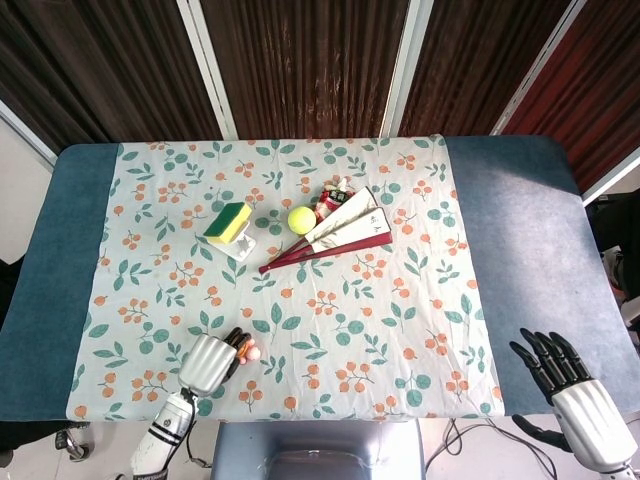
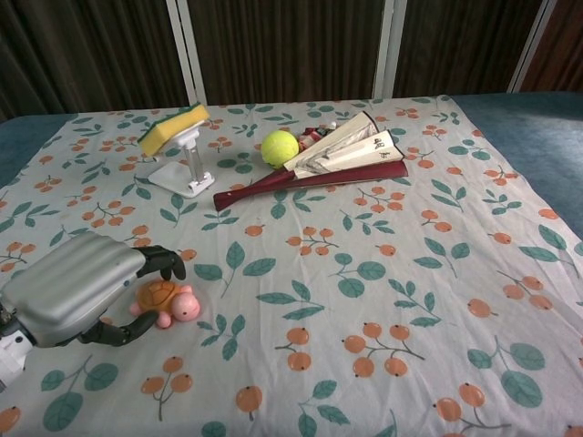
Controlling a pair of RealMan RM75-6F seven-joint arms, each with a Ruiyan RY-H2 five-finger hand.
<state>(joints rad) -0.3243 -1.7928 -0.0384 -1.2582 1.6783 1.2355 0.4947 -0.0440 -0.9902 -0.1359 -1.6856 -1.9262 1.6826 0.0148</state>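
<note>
Head view: cam high up, looking almost straight down, far off; takes in the whole table [image 1: 520, 200], the floral cloth [image 1: 290, 300] edge to edge, and dark wall panels along the far side. Chest view: cam low at the near edge, facing fwd and slightly down, much closer; crops the table's near and side edges. Both views share the cloth's mid and far parts w/ the toy turtle [image 2: 167, 302], tennis ball [image 2: 280, 147], folding fan [image 2: 337, 159], sponge [image 2: 173, 127] on its stand, plus probably the left hand [image 2: 77, 287], almost wholly visible in chest view.
</note>
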